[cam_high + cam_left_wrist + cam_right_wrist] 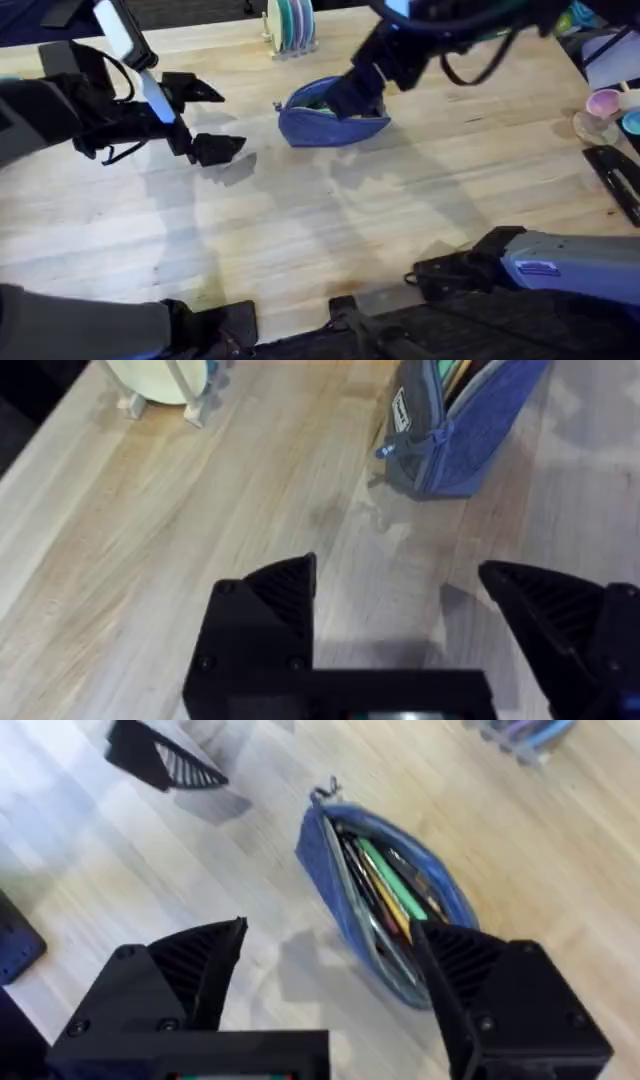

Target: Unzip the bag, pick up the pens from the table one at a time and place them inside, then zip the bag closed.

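Pens (385,890) lie inside the open bag (330,118) mid-table, so zipping is next: the wide-open, empty left gripper (205,120) should pin the bag's end while the equally wide right gripper (330,980) takes the pull tab (322,792).

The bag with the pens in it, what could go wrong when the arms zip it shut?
The bag gapes open with pens lying near the mouth, so the zipper could snag on one. Neither open gripper, left or right, holds the fabric, so pulling the tab may drag the bag across the table.
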